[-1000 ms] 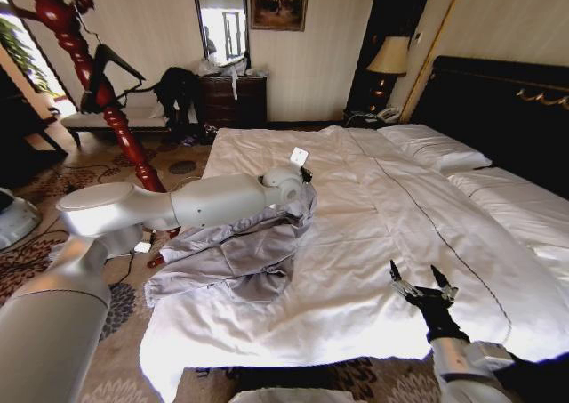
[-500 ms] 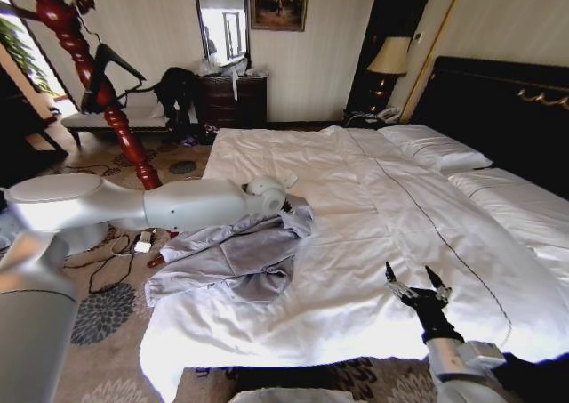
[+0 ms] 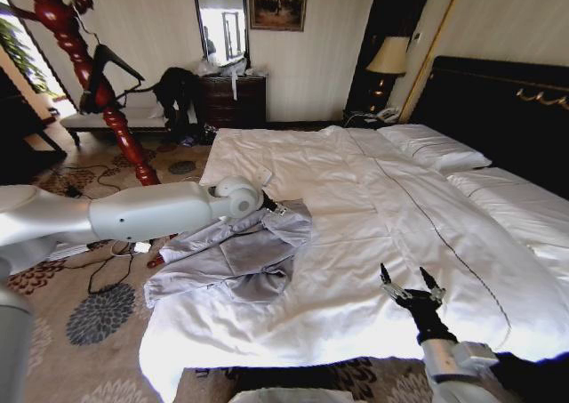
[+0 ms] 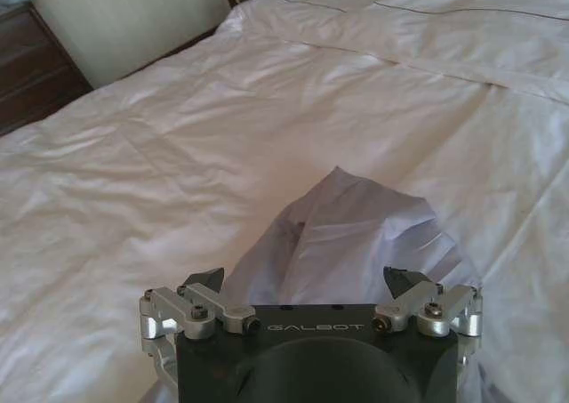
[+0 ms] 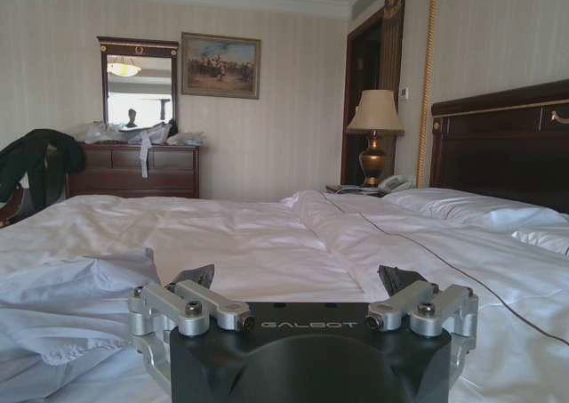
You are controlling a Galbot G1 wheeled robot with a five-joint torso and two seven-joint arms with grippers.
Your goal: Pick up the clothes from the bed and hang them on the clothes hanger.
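we're looking down over the bed (image 3: 373, 234), its white sheets spread wide and the black headboard off to the right. the clothes (image 3: 236, 261), a grey-blue shirt, lie in a rumpled heap near the bed's left edge, a sleeve end trailing toward the foot. our left arm stretches in from the left, and the left gripper (image 3: 272, 207) sits right at the upper tip of the shirt; from the head view we can't tell whether it touches the fabric. in the left wrist view the left gripper (image 4: 307, 283) has its fingers spread apart, with a raised fold of the clothes (image 4: 356, 234) lying between and just beyond them, nothing pinched. our right gripper (image 3: 409, 286) hovers over bare sheet by the near side of the bed, well apart from the shirt, fingers spread apart too; the right wrist view shows the same open spread (image 5: 298, 283), looking across the bed toward the pillows. off by the far left, the clothes hanger (image 3: 111, 65) hangs on the red wooden coat stand (image 3: 84, 65).
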